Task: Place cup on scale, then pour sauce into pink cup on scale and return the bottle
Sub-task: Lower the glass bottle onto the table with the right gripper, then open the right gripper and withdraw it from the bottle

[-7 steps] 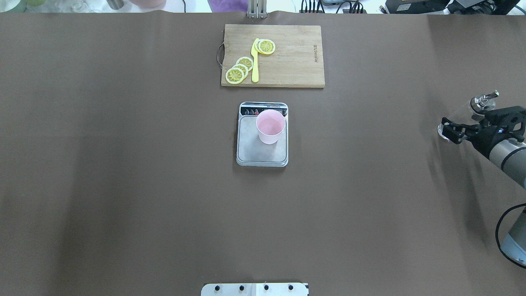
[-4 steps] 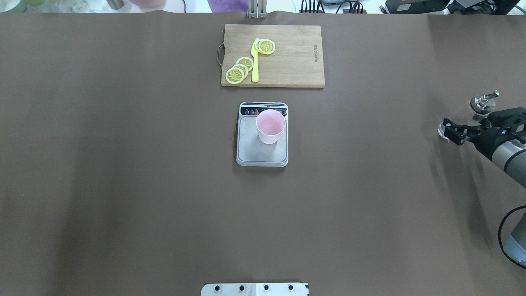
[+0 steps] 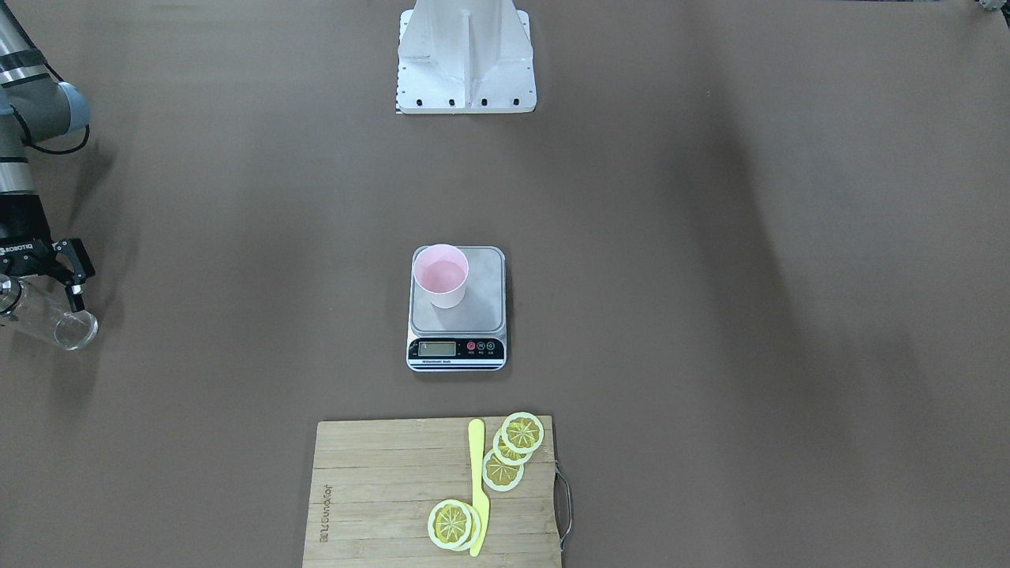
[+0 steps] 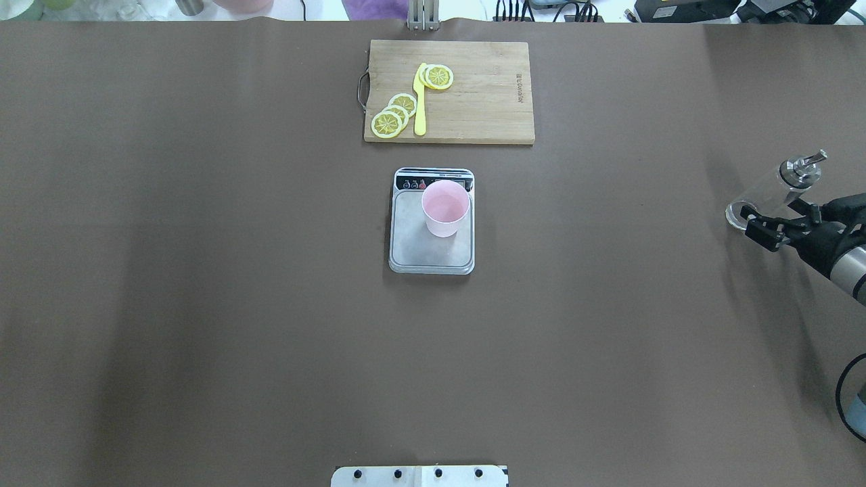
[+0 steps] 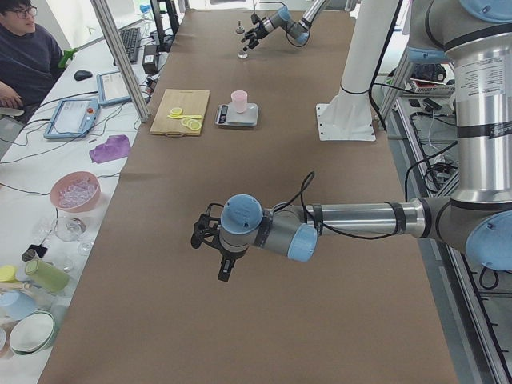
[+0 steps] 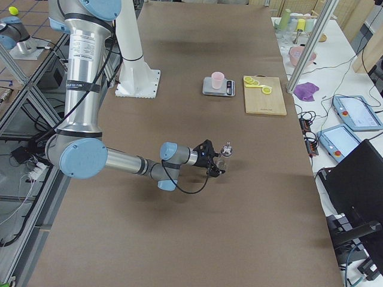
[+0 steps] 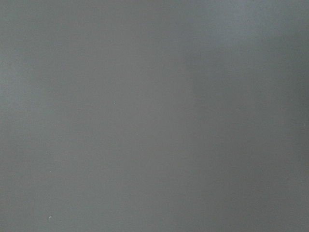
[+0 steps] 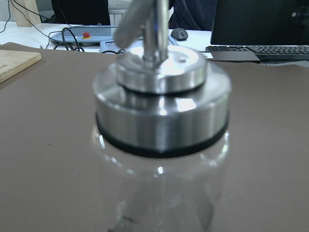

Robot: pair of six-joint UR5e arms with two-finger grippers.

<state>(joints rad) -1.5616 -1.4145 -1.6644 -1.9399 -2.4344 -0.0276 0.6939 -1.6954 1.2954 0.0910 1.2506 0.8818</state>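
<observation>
Overhead arrangement, read from left to right. At the centre of the brown table (image 4: 203,270), the pale pink cup (image 4: 444,206), a tapered tumbler without a handle, is standing upright on the scale (image 4: 413,251), toward the 1 o'clock corner of its brushed-steel plate; the scale's black strip with display and round buttons is lying along its 12 o'clock edge. Far out at 3 o'clock of the scale, well apart from it, the bottle (image 4: 771,193) is standing upright on the table: a slim cylinder of clear glass under a shiny metal cap with a pour spout. The right gripper (image 4: 778,222) is hovering at the bottle's 5 o'clock side with its jaws spread wider than the glass and clamping nothing; whether a fingertip is touching the bottle cannot be told. The left gripper (image 5: 206,232) is appearing only in the left side view, low over the table, and how far it is parted cannot be told. At 12 o'clock of the scale, near it but off the line from scale to bottle, a bamboo cutting board (image 4: 487,95) is carrying lemon slices (image 4: 387,124) and a yellow knife (image 4: 420,108), which is lying between two groups of slices.
</observation>
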